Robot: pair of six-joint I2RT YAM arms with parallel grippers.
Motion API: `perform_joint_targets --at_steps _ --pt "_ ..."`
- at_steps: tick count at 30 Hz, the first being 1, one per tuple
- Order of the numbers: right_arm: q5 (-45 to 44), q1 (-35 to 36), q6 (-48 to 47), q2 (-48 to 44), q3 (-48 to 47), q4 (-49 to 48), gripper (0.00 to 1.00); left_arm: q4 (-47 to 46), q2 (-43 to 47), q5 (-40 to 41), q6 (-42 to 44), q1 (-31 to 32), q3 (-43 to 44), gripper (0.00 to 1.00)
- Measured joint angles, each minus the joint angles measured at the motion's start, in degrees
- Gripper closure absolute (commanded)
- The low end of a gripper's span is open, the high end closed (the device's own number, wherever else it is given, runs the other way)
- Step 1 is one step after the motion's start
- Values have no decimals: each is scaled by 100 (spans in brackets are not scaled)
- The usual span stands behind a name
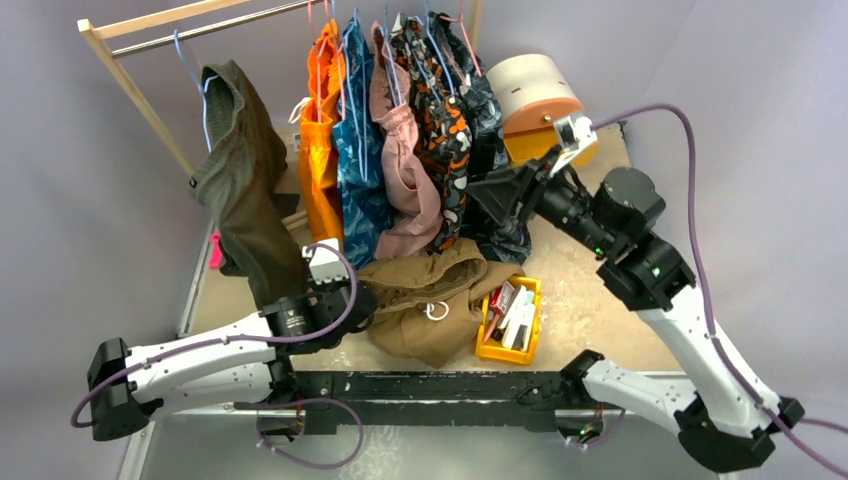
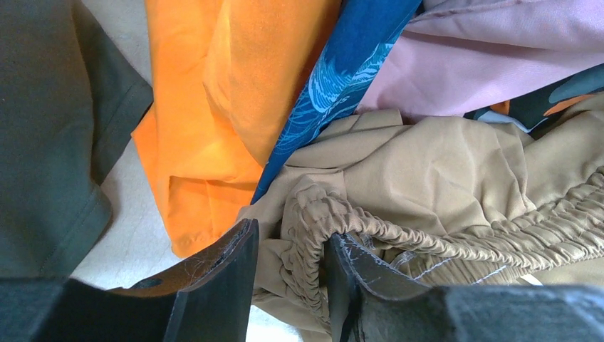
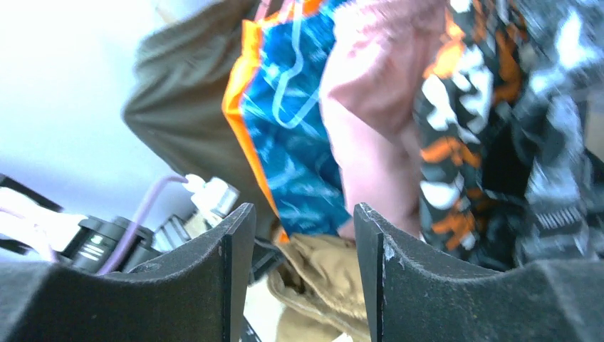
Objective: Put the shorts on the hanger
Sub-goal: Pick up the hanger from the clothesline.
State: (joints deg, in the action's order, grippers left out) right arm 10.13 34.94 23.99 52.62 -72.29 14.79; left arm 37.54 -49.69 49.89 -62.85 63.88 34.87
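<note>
The tan-brown shorts [image 1: 440,300] lie crumpled on the table below the hung clothes, their white drawstring [image 1: 437,311] looped on top. My left gripper [image 1: 368,300] sits at their left edge. In the left wrist view it [image 2: 290,231] stands open, with the gathered waistband [image 2: 313,214] between the fingers, touching the right one and loose from the left. My right gripper [image 1: 482,195] hovers higher, beside the hanging garments. It [image 3: 303,208] is open with nothing between its fingers, and the shorts [image 3: 335,271] show below. The empty hanger is light blue and hangs in front of the blue shorts.
A wooden rack [image 1: 130,30] holds an olive garment [image 1: 240,190], orange shorts [image 1: 320,150], blue, pink and patterned ones. A yellow bin [image 1: 510,320] of small items stands right of the shorts. A round tan container [image 1: 535,95] sits at the back right.
</note>
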Motion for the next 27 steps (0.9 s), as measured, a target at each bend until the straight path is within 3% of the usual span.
perform_joint_targets --at_steps 8,17,27 --pt "-872 1366 -407 1722 -1552 -273 49 37 11 0 -17 0 0 62" --pt "-1974 1414 -726 3858 -3279 -393 54 26 -28 0 -17 0 -2 62" --pt "-2111 1408 -914 5318 -5687 -181 55 -96 79 -15 -2 0 -114 62"
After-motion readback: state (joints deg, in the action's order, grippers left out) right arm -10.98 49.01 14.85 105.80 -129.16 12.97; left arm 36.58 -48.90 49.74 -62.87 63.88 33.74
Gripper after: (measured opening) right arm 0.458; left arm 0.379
